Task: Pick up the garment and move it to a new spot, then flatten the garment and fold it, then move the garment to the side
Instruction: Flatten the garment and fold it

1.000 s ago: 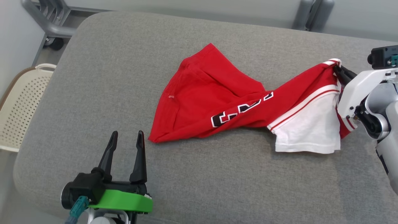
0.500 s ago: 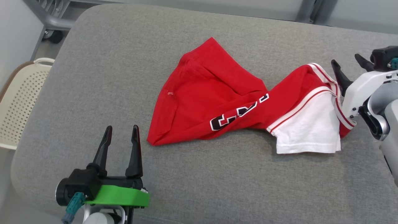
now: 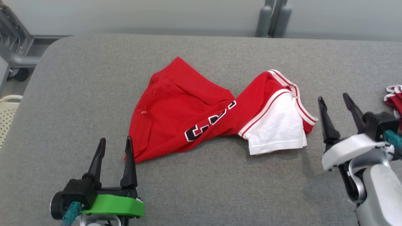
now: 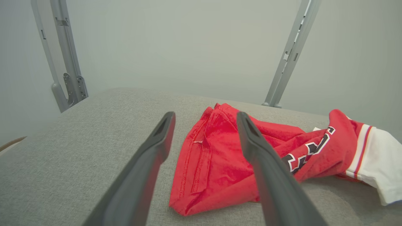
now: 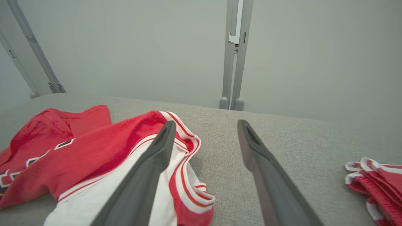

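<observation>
A red garment (image 3: 188,110) with white trim, a white sleeve and black-and-white lettering lies crumpled mid-way across the grey padded surface (image 3: 78,78). It also shows in the left wrist view (image 4: 220,163) and the right wrist view (image 5: 78,157). My left gripper (image 3: 114,142) stands open at the lower left, its fingertips just short of the garment's near left corner. Off the white sleeve's right side, my right gripper (image 3: 334,98) is open and holds nothing. Both wrist views show the fingers (image 4: 157,147) (image 5: 257,150) spread apart over the cloth.
Another red and white piece of cloth (image 3: 394,97) lies at the surface's right edge, seen also in the right wrist view (image 5: 377,179). A perforated cream basket (image 3: 6,116) sits on the floor at the left. Grey metal frame posts (image 3: 270,18) stand behind the surface.
My right gripper has let go of the garment's striped edge, opened, and drawn back toward the lower right. The cloth has settled but is still crumpled. The head camera has turned to the right.
</observation>
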You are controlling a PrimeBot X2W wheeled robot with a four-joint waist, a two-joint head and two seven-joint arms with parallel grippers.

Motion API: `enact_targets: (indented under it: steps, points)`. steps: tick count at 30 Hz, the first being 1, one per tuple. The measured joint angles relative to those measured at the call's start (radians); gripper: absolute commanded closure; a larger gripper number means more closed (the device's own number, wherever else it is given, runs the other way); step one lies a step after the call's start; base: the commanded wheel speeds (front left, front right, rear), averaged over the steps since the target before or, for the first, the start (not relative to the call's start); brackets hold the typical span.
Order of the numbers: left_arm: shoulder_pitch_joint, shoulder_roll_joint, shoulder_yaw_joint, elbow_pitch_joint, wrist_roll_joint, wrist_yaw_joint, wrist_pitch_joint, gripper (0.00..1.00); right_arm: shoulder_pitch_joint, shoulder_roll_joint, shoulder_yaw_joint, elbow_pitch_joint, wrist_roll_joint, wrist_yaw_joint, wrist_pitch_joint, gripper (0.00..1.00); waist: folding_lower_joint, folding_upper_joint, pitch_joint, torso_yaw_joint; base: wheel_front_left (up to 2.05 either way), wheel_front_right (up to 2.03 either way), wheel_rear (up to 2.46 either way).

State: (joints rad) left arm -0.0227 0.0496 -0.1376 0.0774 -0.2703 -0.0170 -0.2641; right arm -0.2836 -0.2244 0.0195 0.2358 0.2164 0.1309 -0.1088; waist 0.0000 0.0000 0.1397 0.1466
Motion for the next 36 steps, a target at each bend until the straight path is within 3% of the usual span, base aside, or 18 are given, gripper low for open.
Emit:
enact_targets:
  steps: [5,14,24,36]
  points:
    - [0.032,0.000,0.012,0.014,0.010,0.006,0.000,0.00,0.155,0.100,-0.004,-0.107,-0.058,0.000,-0.004,0.00,0.0000,0.0000,-0.049,-0.032,0.00,0.00,0.00]
    - [0.080,0.000,0.029,0.041,0.013,0.008,0.000,0.00,0.288,0.148,0.023,-0.175,-0.139,0.000,0.000,0.00,0.0000,0.0000,-0.114,-0.062,0.00,0.00,0.00]
    - [0.084,0.007,-0.004,0.101,0.051,-0.020,0.000,0.00,0.332,0.169,0.032,-0.228,-0.151,0.000,0.026,0.00,0.0000,0.0000,-0.131,-0.094,0.00,0.00,0.00]
    - [-0.131,0.114,-0.059,0.339,0.114,-0.064,0.140,0.00,0.318,0.172,0.063,-0.260,-0.153,0.000,0.052,0.00,0.0000,0.0000,-0.076,-0.141,0.00,0.00,0.00]
